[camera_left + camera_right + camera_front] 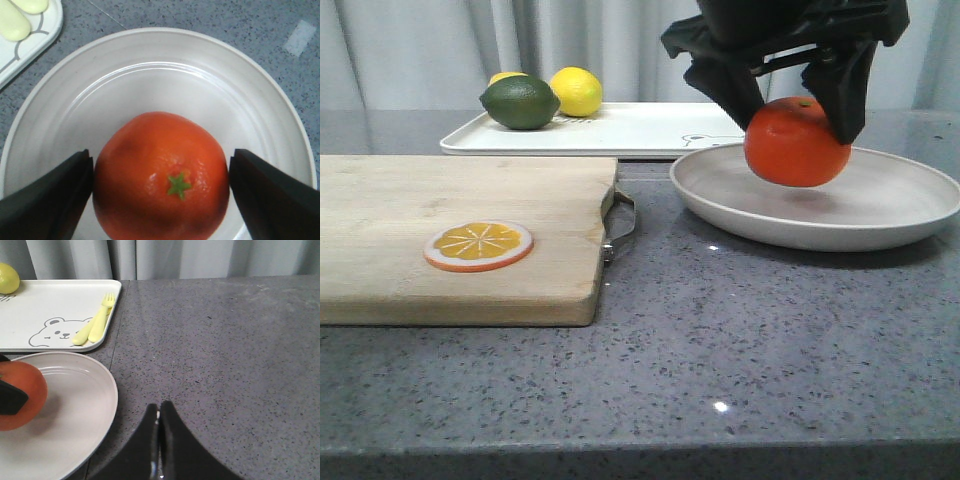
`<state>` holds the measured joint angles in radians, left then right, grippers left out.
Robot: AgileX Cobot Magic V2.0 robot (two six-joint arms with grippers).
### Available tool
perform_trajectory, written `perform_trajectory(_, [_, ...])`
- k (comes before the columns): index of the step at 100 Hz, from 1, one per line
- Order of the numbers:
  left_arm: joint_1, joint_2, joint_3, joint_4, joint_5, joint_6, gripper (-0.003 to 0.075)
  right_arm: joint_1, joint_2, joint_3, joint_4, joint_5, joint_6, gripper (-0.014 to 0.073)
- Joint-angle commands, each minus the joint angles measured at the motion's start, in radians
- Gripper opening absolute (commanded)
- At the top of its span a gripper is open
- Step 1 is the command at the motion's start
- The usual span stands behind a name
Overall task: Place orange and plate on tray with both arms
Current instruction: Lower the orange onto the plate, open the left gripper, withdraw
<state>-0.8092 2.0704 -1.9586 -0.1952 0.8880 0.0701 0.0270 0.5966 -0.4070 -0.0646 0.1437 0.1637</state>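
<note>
The orange point(797, 142) is gripped between the two black fingers of my left gripper point(797, 122), just above the middle of the beige plate point(910, 200). In the left wrist view the fingers press both sides of the orange point(161, 175), stem dimple up, over the plate point(165, 70). The white tray point(640, 130) with a bear drawing point(55, 330) lies behind the plate. My right gripper point(159, 412) is shut and empty, well above the grey table beside the plate's rim point(100, 415). It does not show in the front view.
A wooden cutting board point(450, 200) with an orange slice disc point(478, 245) lies at the left. A green lime point(520, 102) and yellow lemons point(577, 90) sit on the tray's left end. A yellow fork and spoon point(95, 325) lie on the tray's right end.
</note>
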Motion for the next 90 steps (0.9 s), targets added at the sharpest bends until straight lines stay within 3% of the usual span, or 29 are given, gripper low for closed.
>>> perform_trajectory(1, [-0.003, -0.056, -0.033, -0.012, -0.059, -0.001, 0.0610, 0.001, 0.008, -0.035, -0.008, -0.075, 0.000, -0.0059])
perform_trajectory(51, [0.006, -0.066, -0.034, -0.012, -0.056, -0.012, 0.0604, 0.001, 0.008, -0.035, -0.008, -0.075, 0.000, -0.0059])
perform_trajectory(62, [0.020, -0.084, -0.034, -0.002, -0.022, -0.029, 0.0521, 0.001, 0.008, -0.035, -0.008, -0.075, 0.000, -0.0059])
perform_trajectory(90, [0.075, -0.173, -0.034, 0.013, 0.002, -0.028, 0.0204, 0.001, 0.008, -0.035, -0.008, -0.075, 0.000, -0.0059])
